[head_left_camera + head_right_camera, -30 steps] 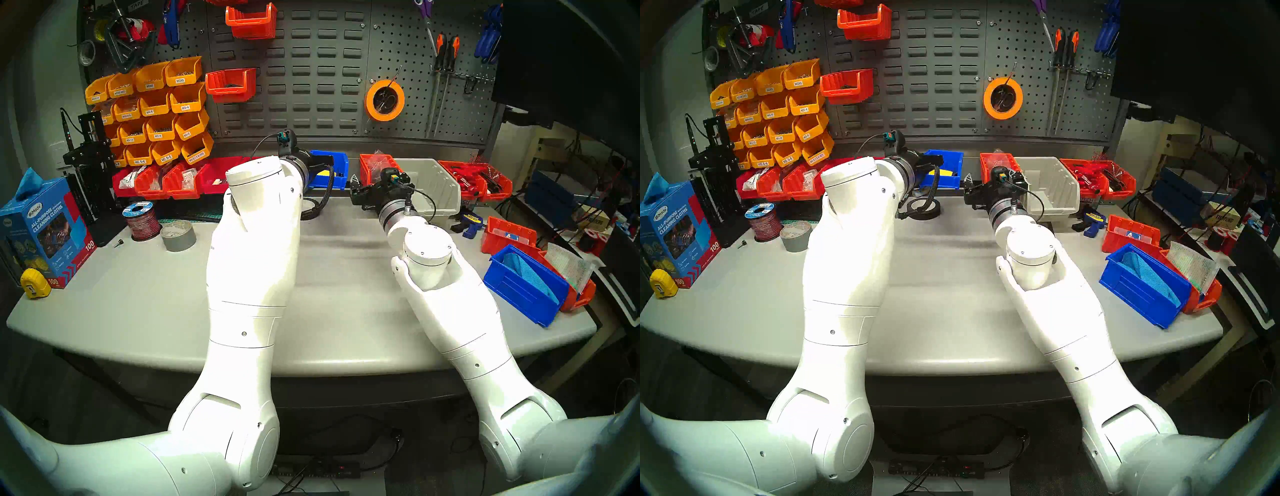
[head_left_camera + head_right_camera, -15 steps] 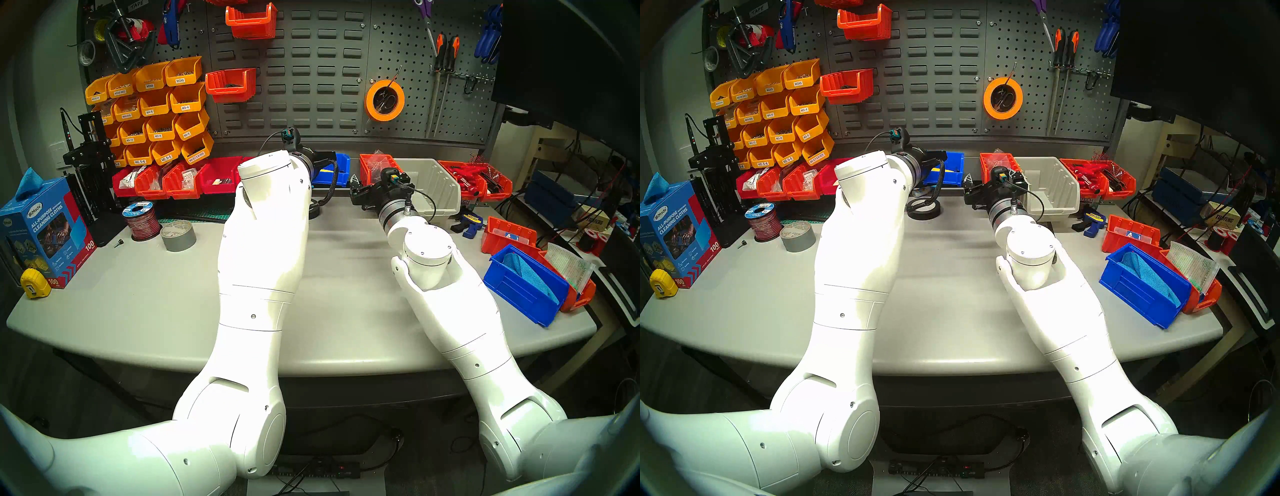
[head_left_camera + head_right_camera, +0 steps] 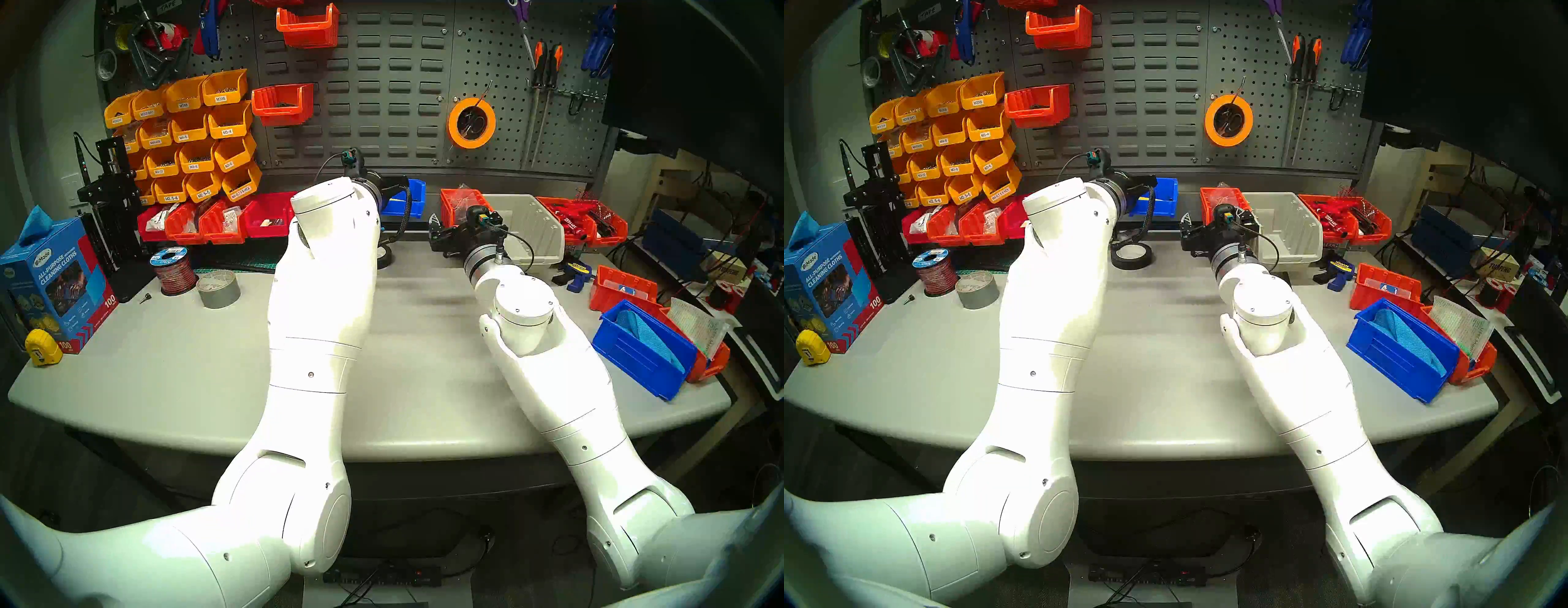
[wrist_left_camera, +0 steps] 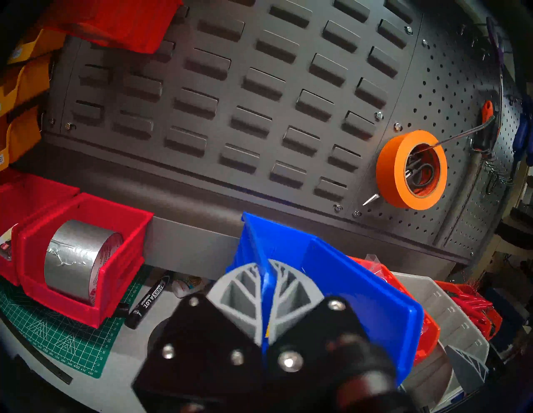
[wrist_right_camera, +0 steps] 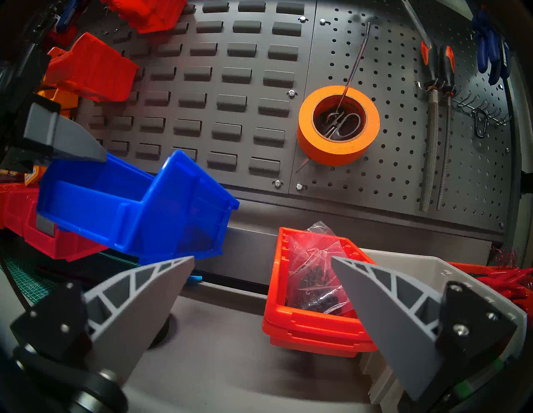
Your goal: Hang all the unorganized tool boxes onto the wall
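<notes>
My left gripper (image 4: 265,277) is shut on the side wall of a blue tool box (image 4: 346,274), which it holds tilted above the table, just in front of the wall's (image 4: 259,86) pale bottom rail. In the head view this box (image 3: 418,197) shows past my left wrist. My right gripper (image 5: 262,258) is open and empty, low over the table beside a red-orange tool box (image 5: 302,331) holding a plastic bag. Three red-orange boxes (image 3: 307,25) (image 3: 282,104) hang on the wall (image 3: 382,85). A blue box with a cloth (image 3: 636,356) and red-orange boxes (image 3: 619,288) sit at the right.
A grey bin (image 3: 530,229) stands behind my right wrist. An orange tape roll (image 3: 471,123) and files hang on the pegboard. Yellow bins (image 3: 186,136) and a row of red bins (image 3: 212,220) fill the left. A black tape roll (image 3: 1131,254) lies under my left wrist.
My left arm has kept the blue tool box off the table and moved it slightly. The right arm has not moved.
</notes>
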You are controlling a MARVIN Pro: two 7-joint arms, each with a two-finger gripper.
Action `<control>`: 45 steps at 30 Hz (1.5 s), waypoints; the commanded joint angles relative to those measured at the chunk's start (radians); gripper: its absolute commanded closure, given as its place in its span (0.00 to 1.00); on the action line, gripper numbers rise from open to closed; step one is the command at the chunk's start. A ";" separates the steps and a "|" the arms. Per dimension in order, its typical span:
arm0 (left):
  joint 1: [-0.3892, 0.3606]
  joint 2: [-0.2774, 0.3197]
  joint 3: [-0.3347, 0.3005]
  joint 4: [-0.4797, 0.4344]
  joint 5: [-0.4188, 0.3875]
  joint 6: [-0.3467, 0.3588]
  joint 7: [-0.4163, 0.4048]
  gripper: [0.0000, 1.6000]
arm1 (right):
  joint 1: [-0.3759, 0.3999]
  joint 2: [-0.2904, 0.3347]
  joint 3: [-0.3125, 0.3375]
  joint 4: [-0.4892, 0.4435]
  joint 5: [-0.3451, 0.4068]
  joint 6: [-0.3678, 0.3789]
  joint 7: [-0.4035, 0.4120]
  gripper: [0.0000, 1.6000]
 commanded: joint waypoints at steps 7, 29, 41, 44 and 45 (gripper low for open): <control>-0.060 -0.017 -0.009 0.026 0.000 -0.054 0.002 1.00 | 0.007 0.000 0.001 -0.016 -0.001 -0.003 0.001 0.00; -0.096 -0.030 -0.038 0.127 0.002 -0.123 0.012 1.00 | 0.007 0.000 0.001 -0.016 -0.001 -0.003 0.001 0.00; -0.105 -0.036 -0.040 0.185 0.010 -0.167 0.020 1.00 | 0.007 0.000 0.001 -0.017 -0.001 -0.003 0.001 0.00; -0.103 -0.036 -0.039 0.192 0.012 -0.175 0.020 1.00 | 0.007 0.000 0.001 -0.017 -0.001 -0.002 0.001 0.00; -0.095 -0.035 -0.037 0.195 0.016 -0.180 0.020 1.00 | 0.007 0.000 0.001 -0.017 -0.001 -0.002 0.001 0.00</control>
